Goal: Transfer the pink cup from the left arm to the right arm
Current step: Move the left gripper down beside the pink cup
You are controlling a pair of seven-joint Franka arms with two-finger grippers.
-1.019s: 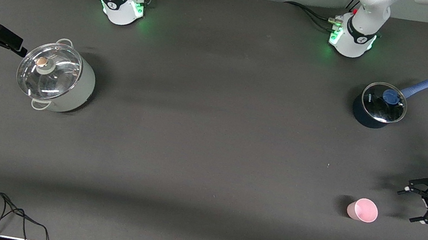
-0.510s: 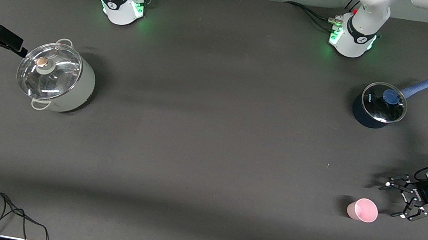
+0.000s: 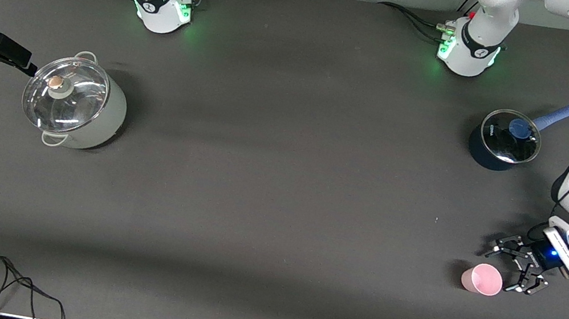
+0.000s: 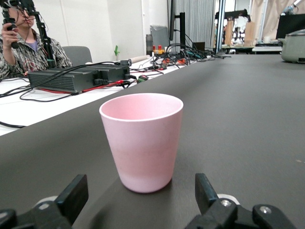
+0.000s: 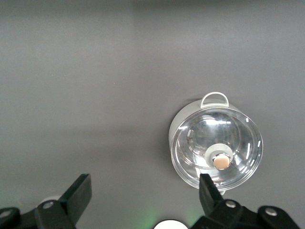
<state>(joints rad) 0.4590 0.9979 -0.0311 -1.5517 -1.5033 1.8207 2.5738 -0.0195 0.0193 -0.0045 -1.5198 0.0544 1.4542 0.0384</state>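
Pink cup (image 3: 482,278): upright on table; left gripper (image 3: 516,267) beside it, fingers spread, must slide around and close; right gripper (image 5: 143,200) waits spread above white pot (image 5: 216,149).

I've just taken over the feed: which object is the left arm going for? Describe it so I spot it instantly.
Start at the blue saucepan toward the left arm's end of the table, then look nearer the front camera. The pink cup stands upright there, alone, with the open left gripper beside it. It is small, pale pink, handleless and lidless, unlike both pots.
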